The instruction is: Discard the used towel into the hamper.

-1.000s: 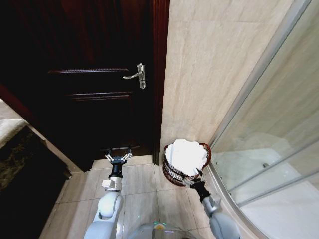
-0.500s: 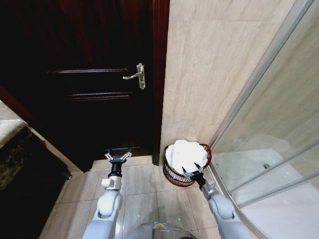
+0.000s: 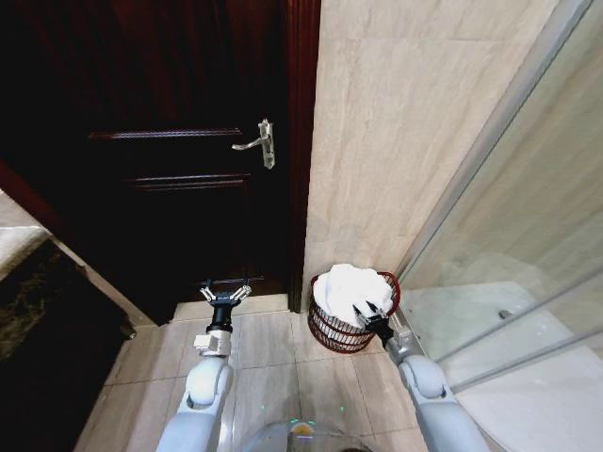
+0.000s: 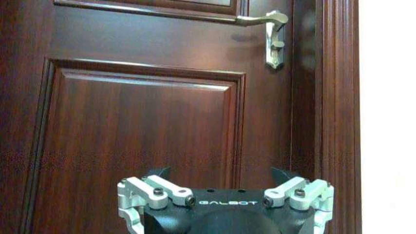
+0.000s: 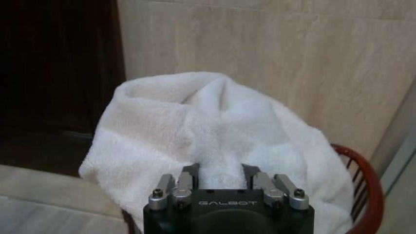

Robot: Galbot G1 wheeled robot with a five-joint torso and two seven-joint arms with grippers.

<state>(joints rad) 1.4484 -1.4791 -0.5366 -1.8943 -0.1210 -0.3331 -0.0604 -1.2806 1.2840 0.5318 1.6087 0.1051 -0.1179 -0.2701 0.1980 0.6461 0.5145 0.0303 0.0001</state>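
My right gripper (image 3: 370, 314) has lowered to the hamper (image 3: 325, 330) rim, fingers spread, against the heaped towel (image 3: 347, 290). Towel's in. Left gripper (image 3: 222, 296) idles open, left of hamper.

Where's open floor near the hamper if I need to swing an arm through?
Bare tile lies between the door and the hamper, under the left gripper. It is crowded at the hamper: towel heaped over its rim, right gripper on it, shower glass close beside.

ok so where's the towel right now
In the head view the white towel is heaped in the hamper, on the floor by the tiled wall between the dark door and the shower glass, with the right gripper at it.
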